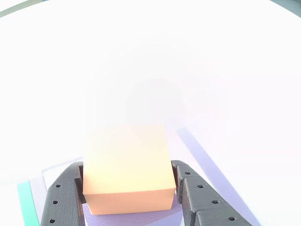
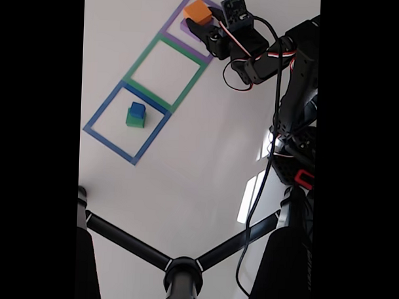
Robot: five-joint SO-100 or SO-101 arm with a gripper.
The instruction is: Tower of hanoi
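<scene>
An orange block [image 1: 127,174] sits between my gripper's [image 1: 127,165] two dark fingers, which press against its left and right sides. It rests on a purple block [image 1: 134,217] whose top shows just below it. In the fixed view the orange block [image 2: 198,12] and the purple block [image 2: 188,26] are in the purple taped square [image 2: 180,14] at the top, with the gripper [image 2: 202,25] reaching in from the right. A blue block [image 2: 137,109] is stacked on a green block [image 2: 134,120] inside the blue taped square [image 2: 96,116].
A green taped square [image 2: 142,58] lies between the purple and blue ones with nothing in it. The arm's body and cables [image 2: 296,94] stand at the right. A black stand with spread legs [image 2: 182,270] crosses the bottom of the fixed view.
</scene>
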